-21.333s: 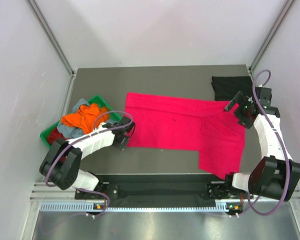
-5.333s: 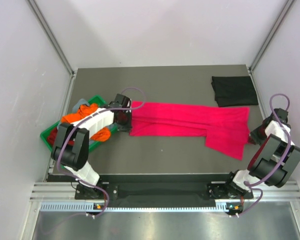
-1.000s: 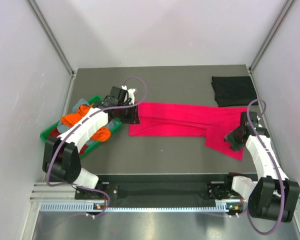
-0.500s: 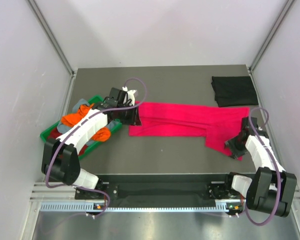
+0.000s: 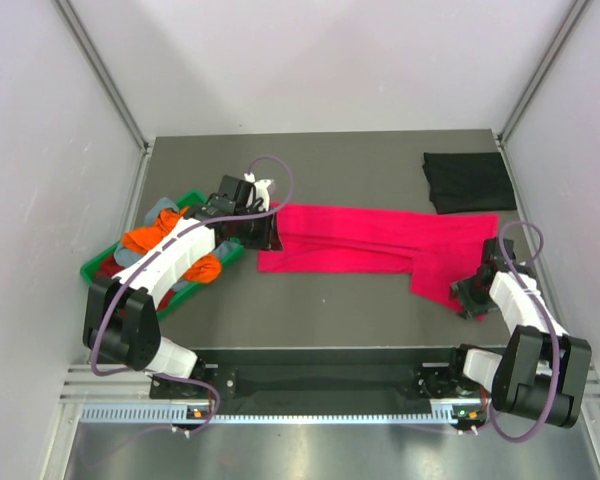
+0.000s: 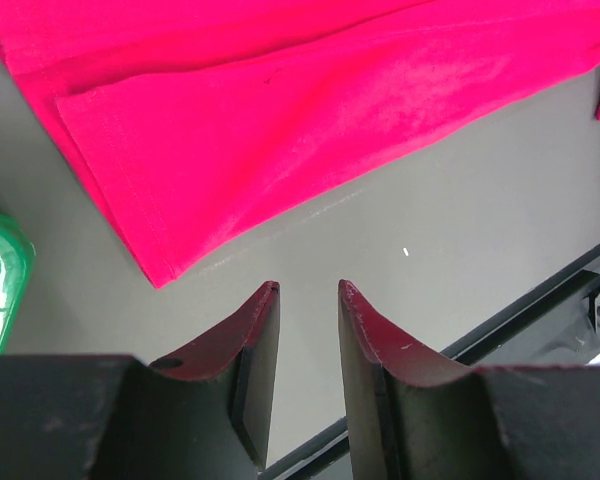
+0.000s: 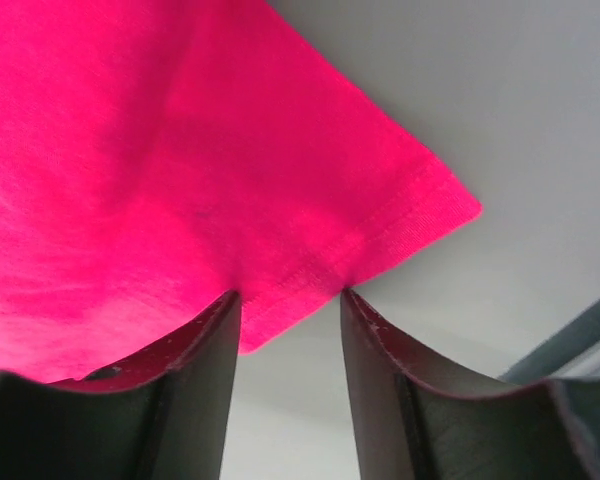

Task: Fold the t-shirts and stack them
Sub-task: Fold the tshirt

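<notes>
Tray: the green plastic tray stands slanted at the left edge of the table
In the tray: an orange tee lies crumpled on top, a grey-blue tee shows at the far end, a dark red tee at the near corner; all three are bunched, not folded
Pink-red tee: the pink-red tee lies outside the tray, folded to a long narrow band across the middle of the table; its right end is wider and reaches toward the near edge
Cloth: soft knit, smooth with shallow creases, a stitched hem along the edges
Black tee: the black tee lies as a flat rectangle in the far right corner, apart from the pink-red one
Table surface: dark grey, matte, flat
Left claw: the left claw has its fingers a little apart with nothing between them, above the left end of the pink-red tee
Right claw: the right claw is spread, and the hem corner of the pink-red tee lies between its tips, not squeezed
In the way: the left arm crosses over the tray and hides part of the tees in it
</notes>
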Controlling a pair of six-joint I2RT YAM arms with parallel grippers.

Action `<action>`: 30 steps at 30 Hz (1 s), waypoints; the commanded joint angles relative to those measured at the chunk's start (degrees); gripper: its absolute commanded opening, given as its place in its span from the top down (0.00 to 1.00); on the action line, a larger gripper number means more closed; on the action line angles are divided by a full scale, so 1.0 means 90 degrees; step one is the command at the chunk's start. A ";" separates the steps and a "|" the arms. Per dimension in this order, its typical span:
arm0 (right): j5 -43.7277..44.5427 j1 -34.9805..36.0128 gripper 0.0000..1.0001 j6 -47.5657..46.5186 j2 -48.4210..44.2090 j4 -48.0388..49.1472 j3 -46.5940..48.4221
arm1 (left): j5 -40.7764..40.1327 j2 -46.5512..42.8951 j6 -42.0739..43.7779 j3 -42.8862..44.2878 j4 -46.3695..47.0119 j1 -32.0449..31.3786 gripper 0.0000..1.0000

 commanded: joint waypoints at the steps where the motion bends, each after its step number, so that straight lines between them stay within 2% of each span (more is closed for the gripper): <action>1: 0.0289 -0.0076 0.56 0.0196 0.0191 0.0674 -0.0344 | -0.0087 -0.0113 0.0070 0.0026 0.0209 0.0003 0.65; 3: 0.0280 -0.0076 0.60 0.0147 0.0220 0.0860 -0.0383 | -0.0087 -0.0103 0.0070 0.0046 0.0199 0.0012 0.65; 6: 0.0338 -0.0086 0.73 0.0060 0.0288 0.0841 -0.0267 | -0.0126 -0.0064 0.0051 0.0046 0.0189 0.0003 0.66; 7: 0.0367 -0.0076 0.83 0.0050 0.0308 0.0793 -0.0237 | -0.0146 -0.0045 0.0051 0.0056 0.0199 0.0003 0.66; 10: 0.0417 -0.0076 1.00 -0.0126 0.0260 0.0675 -0.0071 | -0.0233 -0.0074 0.0051 0.0056 0.0179 0.0003 0.66; 16: 0.0505 -0.0076 1.00 -0.0740 -0.0218 0.0294 0.0640 | -0.0731 -0.0093 0.0139 0.0134 0.0023 0.0003 0.65; 21: 0.0251 -0.0076 1.00 -0.1521 -0.0444 0.0655 0.1499 | -0.0976 -0.0035 0.0139 0.0202 -0.0035 0.0003 0.65; 23: 0.0163 -0.0076 1.00 -0.1678 -0.0142 0.0850 0.1744 | -0.0986 0.0043 0.0119 0.0231 -0.0035 0.0012 0.65; 27: -0.0830 -0.0066 1.00 -0.2059 0.0609 0.1484 0.2252 | -0.1142 0.0306 0.0003 0.0406 -0.0035 0.0012 0.64; 30: -0.1145 -0.0066 1.00 -0.2235 0.1244 0.1749 0.2622 | -0.1386 0.0424 -0.0095 0.0553 -0.0084 0.0012 0.64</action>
